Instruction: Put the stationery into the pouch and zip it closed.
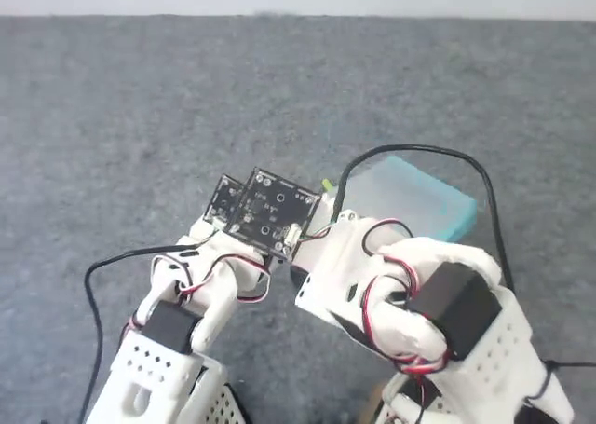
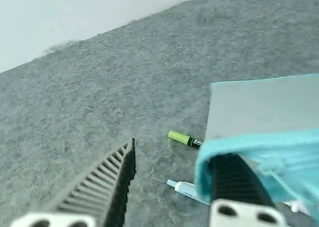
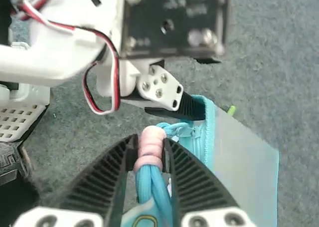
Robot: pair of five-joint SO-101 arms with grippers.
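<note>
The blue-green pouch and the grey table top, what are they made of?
The flat teal pouch looks like frosted, see-through plastic on its face, smooth and slightly shiny, with a teal cloth edge round the zip. The grey table covering seems felt or short carpet: it looks fuzzy and matte.

Grey cloth table cover [image 1: 140,116]: rough felt-like nap, matt. Flat teal-edged pouch [image 1: 410,196]: frosted see-through plastic panel, smooth, faint sheen; edging and zip tape woven cloth, matt. Pink zip pull [image 3: 149,149]: soft-looking, matt, on smooth teal cord. Green marker [image 2: 180,138], white pen [image 2: 185,188]: smooth plastic, slight gloss. Left gripper [image 2: 179,154], right gripper [image 3: 149,143]: black ribbed matt plastic fingers [image 3: 107,179], white matt plastic mounts. Dark circuit board [image 1: 270,210]: matt, shiny metal bits.
</note>
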